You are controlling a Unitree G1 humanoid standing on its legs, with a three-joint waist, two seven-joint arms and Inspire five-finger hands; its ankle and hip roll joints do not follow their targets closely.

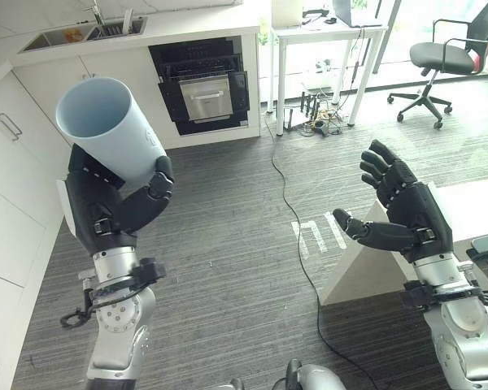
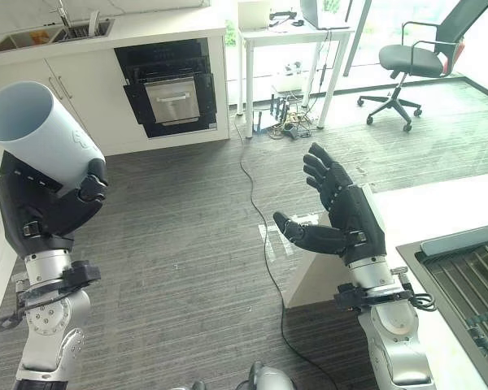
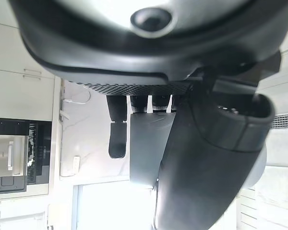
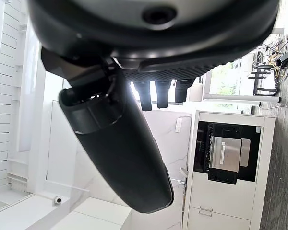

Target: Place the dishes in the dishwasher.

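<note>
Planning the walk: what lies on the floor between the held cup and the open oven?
Bare grey floor between cup and oven, in the left eye view.

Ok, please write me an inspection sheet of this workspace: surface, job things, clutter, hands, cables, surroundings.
Surface: white counter at the robot's right, bare where shown; a rack is set in it.
Job things: pale blue cup, tilted, mouth open towards the camera.
Clutter: cable bundle under the white table.
Hands: left hand has fingers curled round the cup; right hand is open, holding nothing.
Cables: one black cable runs across the floor.
Surroundings: open oven, sink, office chair.
</note>
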